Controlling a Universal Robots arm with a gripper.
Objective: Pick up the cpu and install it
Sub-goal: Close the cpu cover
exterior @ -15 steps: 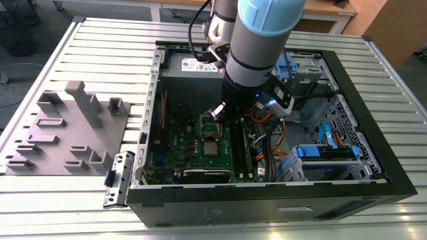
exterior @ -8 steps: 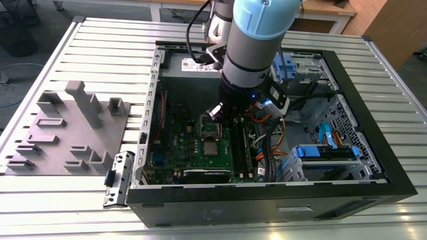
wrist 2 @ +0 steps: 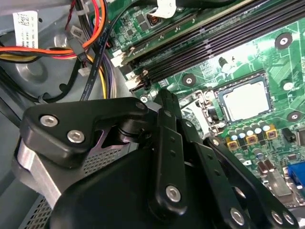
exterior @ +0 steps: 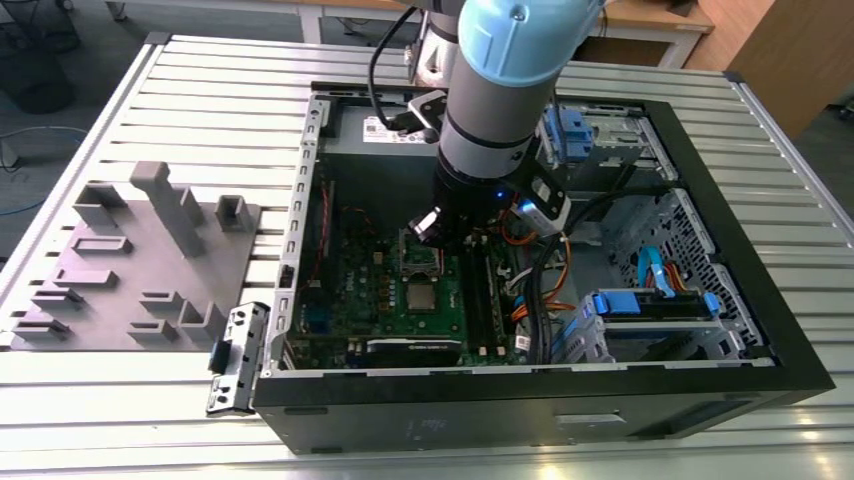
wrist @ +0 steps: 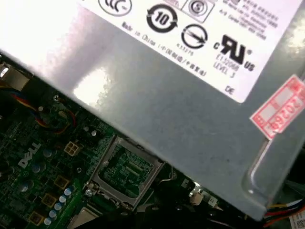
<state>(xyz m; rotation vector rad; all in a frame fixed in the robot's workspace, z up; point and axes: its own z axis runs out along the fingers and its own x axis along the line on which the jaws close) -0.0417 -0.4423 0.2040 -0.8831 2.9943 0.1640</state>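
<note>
Cpu (wrist 2: 244, 98) sits flat in a dark square frame (wrist 2: 219, 102) on the green motherboard (wrist 2: 281, 67) inside the computer case (exterior: 534, 385). It looks small, light, stiff and easy to hurt, so hold its thin edges. The tool (exterior: 438, 228) hangs near it, apart; wide or narrow, I cannot tell.

White label (wrist: 190, 28) of certification signs on grey metal box (wrist: 157, 109), red sticker (wrist: 280, 110), perhaps numbered, at its edge

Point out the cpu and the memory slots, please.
cpu (wrist 2: 244, 99): second wrist view, centre of its silvery top.
memory slots (wrist 2: 205, 55): second wrist view, mid-length of one dark slot.
</note>
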